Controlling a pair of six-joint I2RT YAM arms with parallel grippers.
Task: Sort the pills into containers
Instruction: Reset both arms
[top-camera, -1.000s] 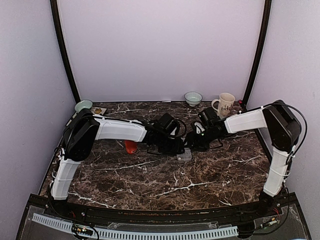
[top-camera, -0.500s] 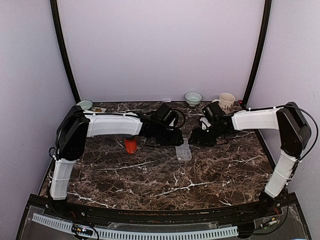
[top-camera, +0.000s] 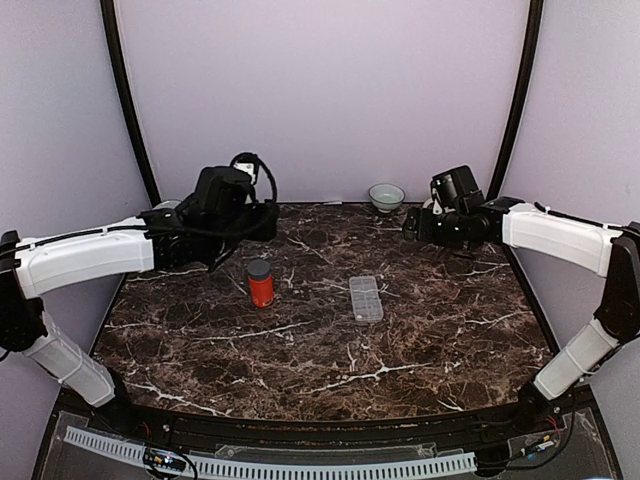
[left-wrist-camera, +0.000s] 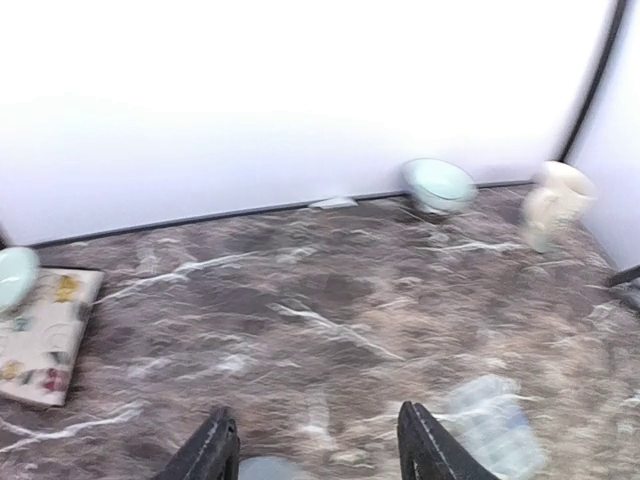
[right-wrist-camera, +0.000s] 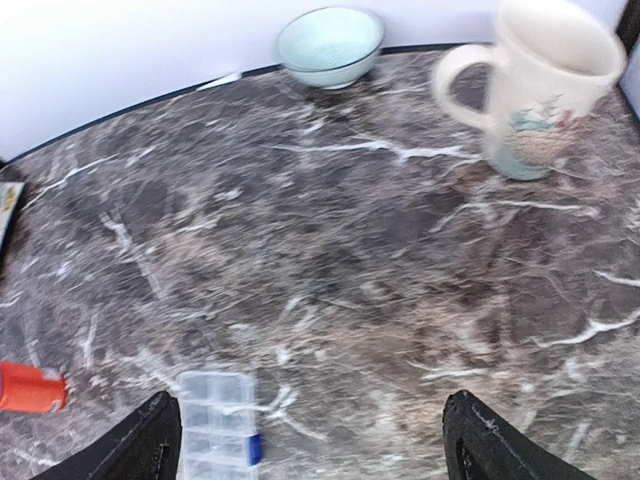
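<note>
Left gripper (left-wrist-camera: 317, 418) hangs above the dark brown white-veined marble tabletop (top-camera: 420, 340) at its back left, jaws partly spread and holding nothing; both black fingers (left-wrist-camera: 212, 452) show bare tabletop between them. Below that gap, at the bottom edge of the left wrist view, is a blurred grey round patch, seemingly the cap of the orange cylindrical bottle (top-camera: 260, 284). The bottle stands upright on the table, left of centre.

Right gripper (right-wrist-camera: 310, 405) sits at the back right of the table with its jaws spread very wide and empty, and its fingertips (right-wrist-camera: 160, 415) frame open marble.

Near the middle of the table lies the small flat clear-plastic organiser box with rows of little compartments (top-camera: 366, 298), flat, its long side running front to back, well apart from both grippers and to the right of the bottle. In the right wrist view a small blue piece shows at its edge. Whether any compartment holds pills cannot be told.

At the back wall a pale green ceramic bowl (right-wrist-camera: 330, 44) stands, with a cream mug bearing a printed pattern (right-wrist-camera: 535, 85) to its right. At the far left a second pale bowl (left-wrist-camera: 10, 276) rests beside a flowered cream mat (left-wrist-camera: 45, 325).
</note>
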